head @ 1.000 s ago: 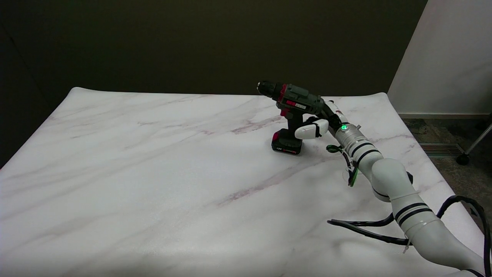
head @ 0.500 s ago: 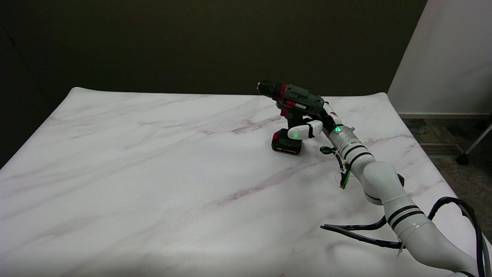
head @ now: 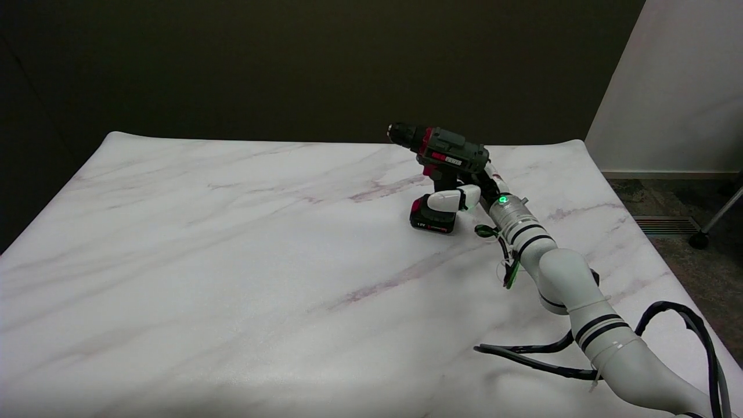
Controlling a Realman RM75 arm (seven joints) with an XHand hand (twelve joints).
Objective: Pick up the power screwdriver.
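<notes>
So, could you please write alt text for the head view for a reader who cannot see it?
A robot's right hand reaches from the lower right to the grip of a dark green power screwdriver standing upright on its battery base on a white marble-patterned table. Its chuck points left, and black cables trail beside the arm.

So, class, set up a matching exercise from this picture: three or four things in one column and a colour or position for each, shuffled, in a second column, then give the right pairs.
Things:
1. power screwdriver
2. right hand
3. table
4. cable

Descriptions:
A. white marble pattern with purplish veins
B. black, looping beside the arm at lower right
C. upright on its battery base, chuck pointing left
D. at the tool's handle, a white finger in front of it

Pairs: 1-C, 2-D, 3-A, 4-B
</notes>
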